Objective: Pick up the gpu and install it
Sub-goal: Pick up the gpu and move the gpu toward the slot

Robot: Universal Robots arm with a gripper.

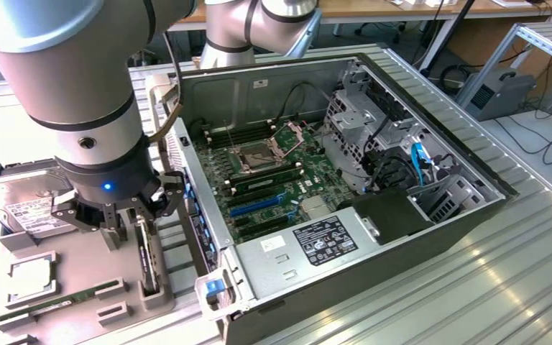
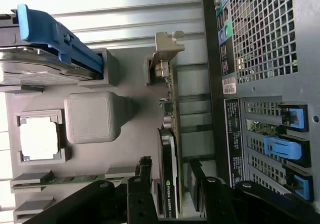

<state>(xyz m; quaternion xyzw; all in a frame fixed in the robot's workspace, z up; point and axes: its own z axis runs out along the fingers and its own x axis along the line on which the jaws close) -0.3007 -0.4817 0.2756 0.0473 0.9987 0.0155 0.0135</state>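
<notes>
The gripper (image 2: 169, 166) hangs with its two black fingers (image 2: 144, 181) spread, one on either side of the gpu (image 2: 170, 196) and neither pressed against it. This is one thin black card standing on its long edge in the grey slotted tray (image 1: 84, 255), just beside the open black computer case (image 1: 372, 273). Its long axis runs along the case's perforated rear panel (image 2: 260, 33), with the silver metal bracket (image 2: 167, 46) at the end away from the fingers. Past it lie one green memory stick (image 2: 65, 180), one square silver processor (image 2: 39, 139) and one silver hard drive (image 1: 26, 205) — on the panel, three blue latches (image 2: 282, 149).
</notes>
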